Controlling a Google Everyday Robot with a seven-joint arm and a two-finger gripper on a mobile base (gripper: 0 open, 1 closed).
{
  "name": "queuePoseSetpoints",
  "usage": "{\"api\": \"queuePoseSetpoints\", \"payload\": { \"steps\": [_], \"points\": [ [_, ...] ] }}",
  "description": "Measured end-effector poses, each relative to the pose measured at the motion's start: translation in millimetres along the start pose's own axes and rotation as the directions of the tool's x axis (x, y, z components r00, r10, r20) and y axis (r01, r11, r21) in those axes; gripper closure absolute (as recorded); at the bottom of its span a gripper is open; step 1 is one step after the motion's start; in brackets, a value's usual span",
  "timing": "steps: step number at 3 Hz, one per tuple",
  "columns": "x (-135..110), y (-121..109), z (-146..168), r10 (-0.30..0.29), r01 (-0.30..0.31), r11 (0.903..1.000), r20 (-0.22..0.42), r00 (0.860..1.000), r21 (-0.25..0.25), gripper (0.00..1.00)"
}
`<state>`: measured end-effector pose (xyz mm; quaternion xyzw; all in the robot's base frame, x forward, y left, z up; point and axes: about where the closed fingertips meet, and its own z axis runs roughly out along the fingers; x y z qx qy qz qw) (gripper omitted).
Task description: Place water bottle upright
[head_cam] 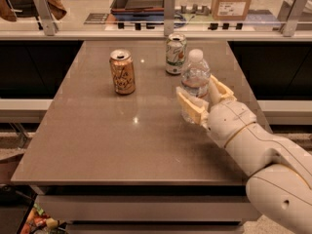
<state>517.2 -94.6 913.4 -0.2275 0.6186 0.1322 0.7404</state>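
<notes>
soft, even indoor light falls from overhead, moderately bright, with no hard shadows anywhere. the brown table (pixel 97 145) has a dull sheen and two small white glints from lamps above, one below the orange can (pixel 122 72) and one just right of its top. both cans cast only faint, short shadows at their bases, and the rim of the white-green can (pixel 175 52) catches the light. the gripper (pixel 197 90), at the table's right middle and open around the upright water bottle (pixel 195 72), is lit cream on top and shaded beneath. pale highlights sit on the clear bottle. under the table's front edge it is dark. the floor behind the glass pane (pixel 97 13) looks brighter and washed out.
</notes>
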Motion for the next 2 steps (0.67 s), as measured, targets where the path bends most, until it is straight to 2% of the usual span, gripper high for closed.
{"api": "queuePoseSetpoints", "payload": {
  "steps": [1, 2],
  "points": [
    [-1.7, 0.8, 0.5, -0.001, 0.001, 1.0, 0.003, 1.0, -0.002, 0.0],
    [-1.8, 0.8, 0.6, -0.001, 0.001, 1.0, 0.003, 1.0, -0.002, 0.0]
  ]
}}
